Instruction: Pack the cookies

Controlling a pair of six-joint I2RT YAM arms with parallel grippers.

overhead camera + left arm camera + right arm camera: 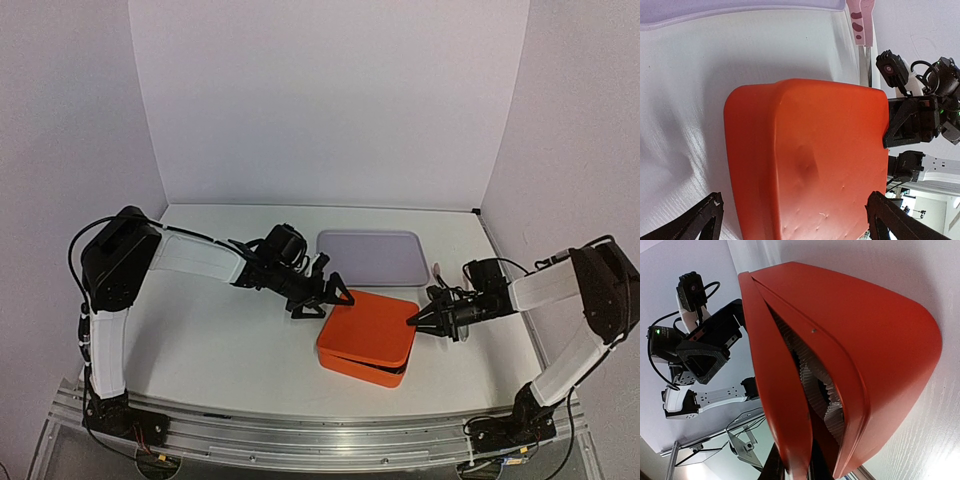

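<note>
Top external view puts the left claw point(325, 303) at the left rim of the orange box point(365, 345). Its fingers are spread wide and released, holding nothing. In its own wrist view the two tips stand either side of the lid point(810, 150) without touching it. If this claw drops or pushes forward while spread like that, it could shove the box across the table point(220, 340) or press the lid down crooked.

The lid is not seated. The right wrist view shows a gap between it and the base point(880, 340), with white fluted paper cups point(815, 385) showing in the slit. A push on one side only could jam the lid at an angle or crush those cups.

Further right, the right claw point(415, 321) is clenched tight at the box's right edge, at the gap. If it lifts or pulls away sharply, the lid may flip off or the box may tip, since nothing steadies the other side.

The cookies show in no view. I judge them to be inside the box, among the cups, but the slit is too narrow to confirm it. Whether the right claw pinches the lid's rim or is merely wedged under it I cannot tell, because its tips are cut off at the bottom of its own picture.
</note>
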